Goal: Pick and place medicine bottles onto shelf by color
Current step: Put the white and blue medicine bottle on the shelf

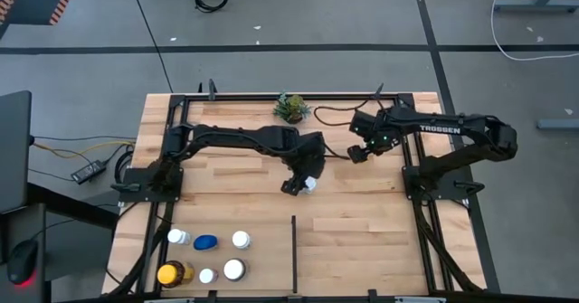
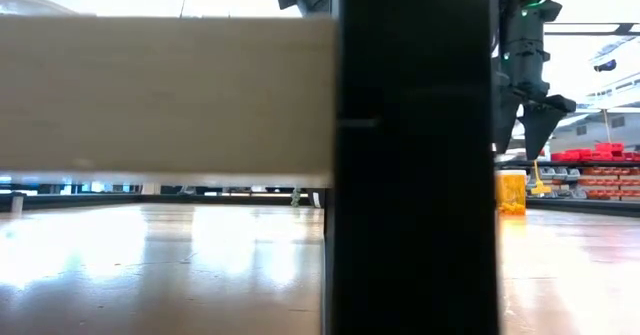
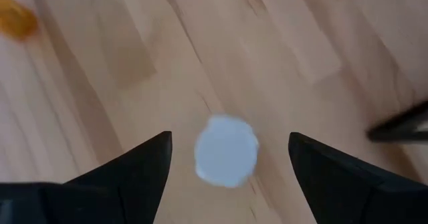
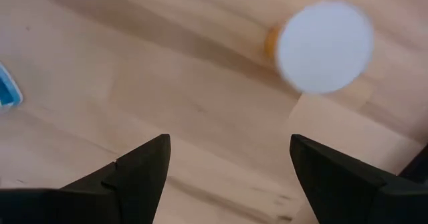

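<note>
My left gripper (image 3: 231, 147) above white-capped bottle (image 3: 226, 150) mid-surface (image 1: 362, 213); cap centred between my spread fingers (image 3: 137, 167), nothing held. Bottle upright, axis vertical: straight descent needed. Right gripper (image 4: 231, 150) open, empty, orange bottle (image 4: 324, 45) ahead of it.

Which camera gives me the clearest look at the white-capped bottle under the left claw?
The left wrist view: the white-capped bottle sits centred between the open left claw fingers. The high view shows only a white speck beside the claw. The other two views show it off to one side.
</note>
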Robot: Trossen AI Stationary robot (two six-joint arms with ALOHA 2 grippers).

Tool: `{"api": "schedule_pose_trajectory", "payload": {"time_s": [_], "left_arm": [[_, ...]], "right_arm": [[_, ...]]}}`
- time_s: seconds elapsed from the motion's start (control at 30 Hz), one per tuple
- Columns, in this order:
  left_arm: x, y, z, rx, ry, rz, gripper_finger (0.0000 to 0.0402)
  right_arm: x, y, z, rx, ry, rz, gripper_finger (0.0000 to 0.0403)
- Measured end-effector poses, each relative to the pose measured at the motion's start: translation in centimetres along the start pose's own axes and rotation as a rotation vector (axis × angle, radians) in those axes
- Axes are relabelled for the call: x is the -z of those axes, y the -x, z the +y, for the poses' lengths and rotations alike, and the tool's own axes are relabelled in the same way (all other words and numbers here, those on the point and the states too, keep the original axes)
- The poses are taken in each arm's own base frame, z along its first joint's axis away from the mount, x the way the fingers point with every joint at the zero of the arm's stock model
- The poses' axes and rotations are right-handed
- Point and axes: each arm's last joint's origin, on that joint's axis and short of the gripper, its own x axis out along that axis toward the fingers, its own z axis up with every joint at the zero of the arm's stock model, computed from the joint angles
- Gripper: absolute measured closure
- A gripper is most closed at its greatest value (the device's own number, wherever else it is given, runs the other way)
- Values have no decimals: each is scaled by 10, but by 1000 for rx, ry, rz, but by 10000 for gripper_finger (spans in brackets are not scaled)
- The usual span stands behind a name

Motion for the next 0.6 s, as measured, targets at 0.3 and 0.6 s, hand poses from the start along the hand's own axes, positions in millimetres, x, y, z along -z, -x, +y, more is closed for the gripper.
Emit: {"api": "schedule_pose_trajectory", "payload": {"time_s": [0.3,0.6], "left_arm": [[5,-21,-4,11,-55,63,94],[11,-42,-5,18,-61,110,92]], "right_arm": [[21,-1,18,17,-7,-2,89],[38,-2,28,29,3,1,89]]}}
